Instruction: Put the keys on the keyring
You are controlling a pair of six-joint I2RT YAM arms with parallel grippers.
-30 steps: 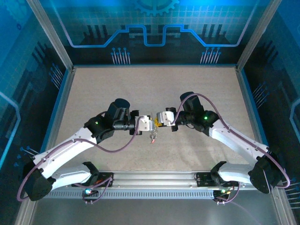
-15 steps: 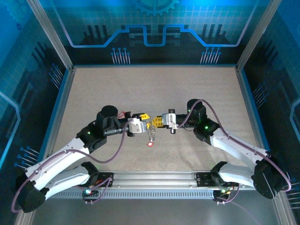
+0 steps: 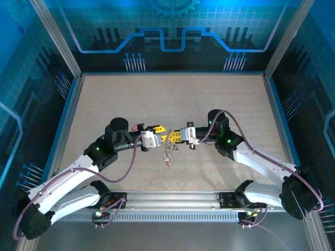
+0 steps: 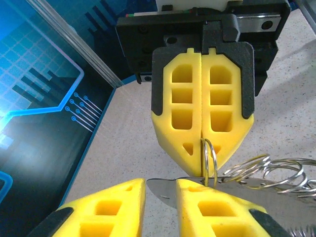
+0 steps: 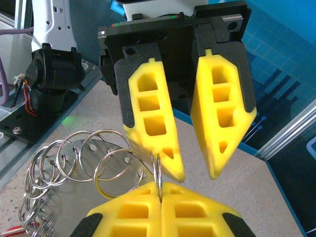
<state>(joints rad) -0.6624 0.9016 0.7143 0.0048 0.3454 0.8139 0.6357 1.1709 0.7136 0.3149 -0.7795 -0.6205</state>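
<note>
The keyring is a bunch of silver split rings (image 5: 74, 153) threaded on a flat metal tag (image 4: 165, 190). It hangs between the two grippers over the table's middle (image 3: 167, 150). My right gripper (image 5: 161, 190) is shut on one upright split ring (image 4: 209, 158), pinched at its pad tips (image 3: 176, 137). My left gripper (image 4: 160, 185) faces it with its jaws apart. The tag's tip pokes into that gap and lies against the right-hand finger (image 4: 217, 207). In the right wrist view the left gripper (image 5: 196, 173) stands open. A red key head (image 3: 166, 163) dangles under the bunch.
The sandy table (image 3: 172, 99) is walled by blue panels and an aluminium frame (image 3: 57, 47). Purple cables loop from both arms. The arm bases sit on the rail (image 3: 172, 198) at the near edge.
Over the last second the left gripper rose a little and the right gripper rose with it. The bunch now hangs higher. Little moved in the last half second.
</note>
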